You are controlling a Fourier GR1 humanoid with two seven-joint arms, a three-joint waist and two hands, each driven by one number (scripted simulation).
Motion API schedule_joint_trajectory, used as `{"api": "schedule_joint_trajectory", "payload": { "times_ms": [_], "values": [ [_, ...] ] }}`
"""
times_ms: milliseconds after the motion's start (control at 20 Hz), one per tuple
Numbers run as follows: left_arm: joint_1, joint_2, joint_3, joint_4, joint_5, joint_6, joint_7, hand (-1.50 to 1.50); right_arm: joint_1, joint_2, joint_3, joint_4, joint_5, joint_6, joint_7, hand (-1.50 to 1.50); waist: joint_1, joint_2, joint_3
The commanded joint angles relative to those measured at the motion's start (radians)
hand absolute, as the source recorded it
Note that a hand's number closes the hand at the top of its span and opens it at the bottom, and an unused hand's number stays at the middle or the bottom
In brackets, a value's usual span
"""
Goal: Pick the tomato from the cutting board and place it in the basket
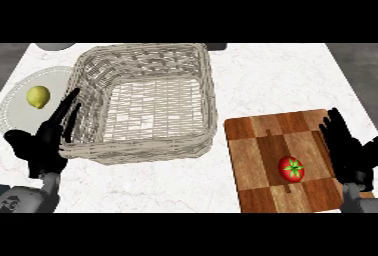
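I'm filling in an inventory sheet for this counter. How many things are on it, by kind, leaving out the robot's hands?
Fruit and vegetables: 2, the tomato and the lemon
Baskets: 1, the wicker basket
Cutting boards: 1, the wooden cutting board
Plates: 1, the white plate under the lemon
Items partly in view at the far edge: 2, a dark round item and a dark box
Total: 7

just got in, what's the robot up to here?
It is set to move the tomato from the cutting board into the wicker basket, but nothing is picked up yet. The tomato lies near the middle of the board's width. The right hand is open just right of it, at the board's edge, not touching it. The left hand rests open by the basket's left wall. A lemon sits on a plate beyond it.
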Motion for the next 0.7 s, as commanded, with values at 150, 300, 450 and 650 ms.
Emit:
{"api": "schedule_joint_trajectory", "payload": {
  "times_ms": [150,300,450,650],
  "values": [
    [0.103,-0.025,-0.072,0.074,0.059,-0.074,0.102,0.00,-0.173,-0.004,0.034,-0.144,-0.104,0.261,-0.091,1.50,0.063,0.013,0.016],
    [0.125,-0.026,-0.097,0.098,0.089,-0.114,0.120,0.00,-0.256,-0.036,0.186,-0.252,-0.038,0.450,-0.171,1.50,0.105,0.026,0.015],
    [0.164,-0.010,-0.107,0.130,0.087,-0.133,0.121,0.00,-0.190,0.007,0.277,-0.297,-0.016,0.503,-0.221,1.50,0.060,0.020,0.017],
    [0.216,0.018,-0.083,0.116,0.095,-0.152,0.111,0.00,-0.155,-0.025,0.332,-0.319,0.168,0.400,-0.223,-1.50,0.032,0.014,0.012]
  ]
}}
